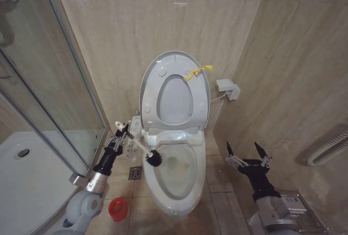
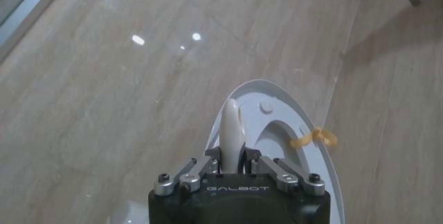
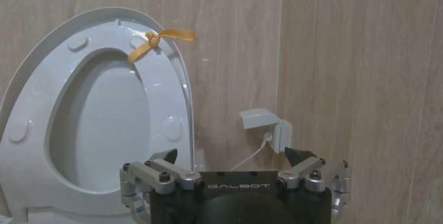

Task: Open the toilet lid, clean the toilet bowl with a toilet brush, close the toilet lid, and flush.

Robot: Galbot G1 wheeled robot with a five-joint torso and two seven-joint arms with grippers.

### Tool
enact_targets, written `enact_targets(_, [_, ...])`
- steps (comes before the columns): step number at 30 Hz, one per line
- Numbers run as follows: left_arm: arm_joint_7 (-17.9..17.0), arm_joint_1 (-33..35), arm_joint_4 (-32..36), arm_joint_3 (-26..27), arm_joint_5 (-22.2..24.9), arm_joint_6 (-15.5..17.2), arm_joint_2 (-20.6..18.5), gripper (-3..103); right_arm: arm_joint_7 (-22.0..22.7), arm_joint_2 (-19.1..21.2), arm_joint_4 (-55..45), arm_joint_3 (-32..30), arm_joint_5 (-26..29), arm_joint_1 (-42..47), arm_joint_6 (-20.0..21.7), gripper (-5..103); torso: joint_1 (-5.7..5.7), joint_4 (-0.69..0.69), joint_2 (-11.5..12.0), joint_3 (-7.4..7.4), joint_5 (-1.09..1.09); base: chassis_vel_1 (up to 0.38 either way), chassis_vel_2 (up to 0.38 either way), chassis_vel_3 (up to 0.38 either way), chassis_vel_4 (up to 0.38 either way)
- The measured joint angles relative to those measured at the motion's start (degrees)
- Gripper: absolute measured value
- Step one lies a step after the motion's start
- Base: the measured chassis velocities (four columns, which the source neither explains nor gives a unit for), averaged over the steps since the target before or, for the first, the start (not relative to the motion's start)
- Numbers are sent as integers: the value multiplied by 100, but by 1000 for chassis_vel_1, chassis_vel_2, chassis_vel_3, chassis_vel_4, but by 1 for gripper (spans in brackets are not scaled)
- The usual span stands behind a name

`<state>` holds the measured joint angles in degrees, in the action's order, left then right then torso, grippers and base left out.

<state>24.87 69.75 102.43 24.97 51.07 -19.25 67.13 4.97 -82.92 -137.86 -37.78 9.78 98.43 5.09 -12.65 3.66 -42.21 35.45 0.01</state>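
The toilet lid (image 1: pixel 173 55) stands upright against the wall with the ring seat raised against it and a yellow strap (image 1: pixel 196 72) at its rim. Below lies the white toilet bowl (image 1: pixel 190 189), a yellowish stain inside. My left gripper (image 1: pixel 120 134) is shut on the white handle of the toilet brush (image 1: pixel 153 159), whose dark head rests at the bowl's left rim. In the left wrist view the handle (image 2: pixel 232 125) sticks out past the left gripper (image 2: pixel 233 156). My right gripper (image 1: pixel 243 147) hangs open to the right of the bowl, facing the lid (image 3: pixel 41 53).
A red brush holder (image 1: pixel 118 209) sits on the floor left of the toilet, near a floor drain (image 1: pixel 135 173). The glass shower screen (image 1: pixel 49 82) and white tray (image 1: pixel 27 191) close off the left. A wall socket (image 1: pixel 227 88) is right of the lid.
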Motion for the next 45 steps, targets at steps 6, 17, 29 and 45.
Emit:
enact_targets(6, [-172,-224,-159,-199,297,111,169,22,0,0,0,0,0,0,0,100,0,0,0,0,0,0,0,0,0])
enact_targets(17, [-475,-572,-710,-630,598,147,596,22,0,0,0,0,0,0,0,100,1,0,0,-1,0,0,0,0,0])
enact_targets(29, [-359,-819,-1550,-1024,-47,-109,1027,22,0,0,0,0,0,0,0,100,1,0,0,-1,0,0,0,0,0])
enact_targets(45, [-177,-1610,-2861,-1456,-499,-395,1380,22,0,0,0,0,0,0,0,100,0,0,-1,-1,0,0,0,0,0])
